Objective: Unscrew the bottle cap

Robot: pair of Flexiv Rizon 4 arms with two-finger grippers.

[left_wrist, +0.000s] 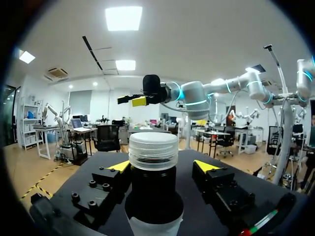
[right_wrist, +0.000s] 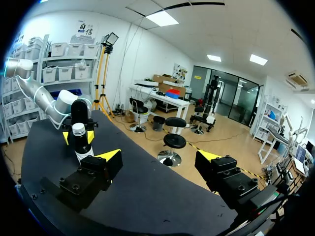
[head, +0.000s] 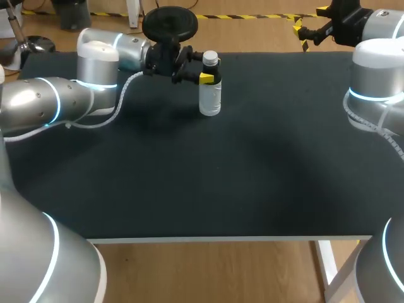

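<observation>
one bottle (head: pixel 210 100) stands upright on the counter. its lower body is clear, its shoulder is dark, and a white ribbed cap (head: pixel 211 58) on top looks fully seated. the left gripper (head: pixel 207 77) lies level at the bottle's left side, with the dark shoulder just under the cap between its fingers (left_wrist: pixel 119 166). the fingers stand apart: one is close against the dark band, while the left wrist view shows a slim gap beside the other, so nothing is clamped. the right gripper (head: pixel 309 20) hangs high and well apart from the bottle, off to its right, with its fingers spread wide and nothing between them.

i judge the task to be at its first step, securing the bottle. the next move calls for the left fingers to close on the shoulder, firmly enough that the body cannot spin, and to stay below the cap so it turns freely. the right arm would then have to cross to the bottle, pinch the ribbed rim from above and twist.

the counter (head: pixel 189 183) under the bottle is a dark matt sheet with a pale front edge, and its far edge runs not far behind the bottle.
</observation>
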